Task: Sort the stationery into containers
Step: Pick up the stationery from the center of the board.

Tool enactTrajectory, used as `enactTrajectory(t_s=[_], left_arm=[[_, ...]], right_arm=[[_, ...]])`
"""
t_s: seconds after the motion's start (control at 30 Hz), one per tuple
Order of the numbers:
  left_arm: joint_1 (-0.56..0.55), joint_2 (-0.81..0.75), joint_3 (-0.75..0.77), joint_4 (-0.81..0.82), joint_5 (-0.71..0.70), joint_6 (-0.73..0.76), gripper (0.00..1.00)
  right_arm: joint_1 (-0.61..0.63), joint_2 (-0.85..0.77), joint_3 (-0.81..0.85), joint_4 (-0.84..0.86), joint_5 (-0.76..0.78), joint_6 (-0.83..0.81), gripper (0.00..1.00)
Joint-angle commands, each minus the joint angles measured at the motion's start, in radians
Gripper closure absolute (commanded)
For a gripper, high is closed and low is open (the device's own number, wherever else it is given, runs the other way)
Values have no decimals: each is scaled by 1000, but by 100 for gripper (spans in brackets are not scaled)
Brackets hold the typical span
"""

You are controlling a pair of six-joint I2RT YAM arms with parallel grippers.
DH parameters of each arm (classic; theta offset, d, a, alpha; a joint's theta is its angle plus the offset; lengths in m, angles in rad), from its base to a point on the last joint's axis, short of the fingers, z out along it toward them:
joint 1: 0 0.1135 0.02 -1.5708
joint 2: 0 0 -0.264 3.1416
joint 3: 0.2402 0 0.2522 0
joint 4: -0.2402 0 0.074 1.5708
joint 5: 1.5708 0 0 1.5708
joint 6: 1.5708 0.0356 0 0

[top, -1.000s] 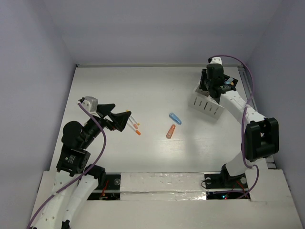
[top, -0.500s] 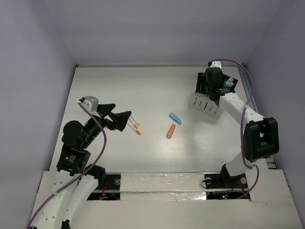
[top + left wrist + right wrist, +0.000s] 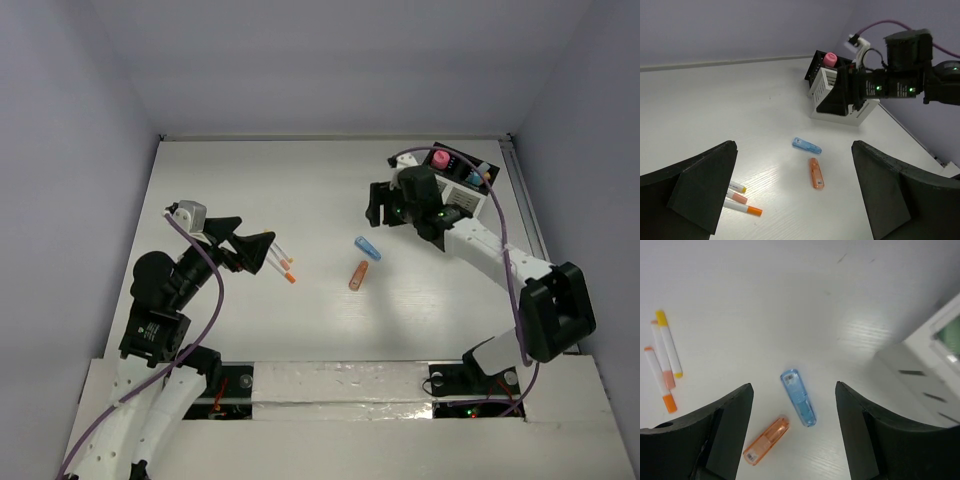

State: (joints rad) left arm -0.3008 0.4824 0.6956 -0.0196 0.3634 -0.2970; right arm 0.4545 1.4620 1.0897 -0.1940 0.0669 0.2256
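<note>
A blue capsule [image 3: 367, 247] and an orange capsule [image 3: 358, 275] lie side by side mid-table. My right gripper [image 3: 383, 208] hangs open just beyond them; in its wrist view the blue capsule [image 3: 798, 397] lies on the table below the gap between the fingers [image 3: 730, 425], the orange capsule [image 3: 766, 440] nearer. Three thin markers [image 3: 281, 262] lie at the left, right by my open, empty left gripper [image 3: 262, 252]. The white slatted organizer [image 3: 840, 97] with its black back section stands at the far right. A pink cylinder [image 3: 438, 158] sticks up from it.
The right arm's forearm [image 3: 470, 240] crosses in front of the organizer and hides part of it from above. Grey walls close off the table's far and side edges [image 3: 330, 137]. In the left wrist view the markers [image 3: 740, 197] lie beside the left finger.
My right arm has swung from over the organizer to the left, above the blue capsule, and its jaws have opened. The pink cylinder now shows in the organizer. The left arm has not moved.
</note>
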Motion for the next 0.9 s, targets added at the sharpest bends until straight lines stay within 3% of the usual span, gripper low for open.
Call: enactTrajectory(t_s=[0.0,0.2,0.57,0.77,0.87], left_arm=[[5,8,1,52,11,-1,1],[14,7,-2,53,17,-2,1],[14,2,-2,52,17,-1,1],[14,-1,-2,52,22,-1,1],[14,-1,-1,52,22,-1,1]], right_arm=[[10,41,-49,2,-61,3,27],[32,144,-48,-24,-118,-20,27],[84,345,64,-84,-73,-45,27],[93,403,119,-116,-3,-57,35],[93,423,141,-139,23,-66,47]])
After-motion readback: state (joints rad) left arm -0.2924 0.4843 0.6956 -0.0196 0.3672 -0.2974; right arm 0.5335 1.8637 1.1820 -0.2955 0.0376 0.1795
